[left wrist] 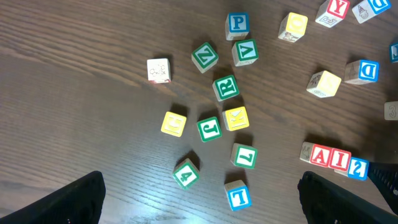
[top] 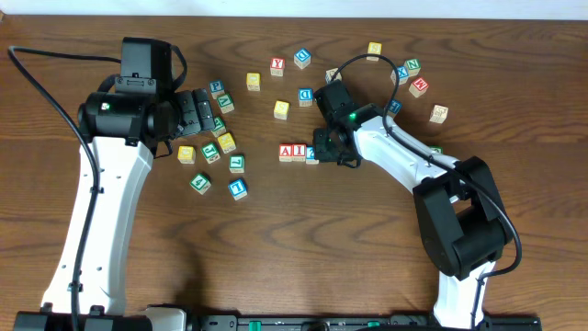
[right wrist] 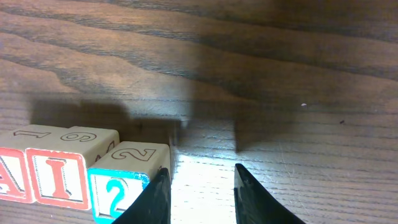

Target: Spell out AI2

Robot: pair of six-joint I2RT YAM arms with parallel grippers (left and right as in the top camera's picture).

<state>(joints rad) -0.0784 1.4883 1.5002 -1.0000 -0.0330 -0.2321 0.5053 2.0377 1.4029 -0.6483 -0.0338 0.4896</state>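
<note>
Three wooden cubes stand in a row at the table's middle: the red A [top: 286, 152], the red I [top: 299, 152] and the blue 2 [top: 312, 154]. The right wrist view shows them side by side: A [right wrist: 9, 180], I [right wrist: 59, 177] and 2 [right wrist: 127, 177]. My right gripper [right wrist: 202, 193] is low over the table just right of the 2. Its left finger lies against that cube's side, and only bare wood shows between its narrowly parted jaws. My left gripper [top: 204, 115] hangs wide open over the scattered cubes at the left, holding nothing.
Green and yellow cubes [top: 220, 142] lie scattered under and in front of the left gripper, with a blue-lettered cube [top: 238, 188] nearest the front. A red Y cube [top: 277, 66] and more cubes [top: 413, 78] sit toward the back and right.
</note>
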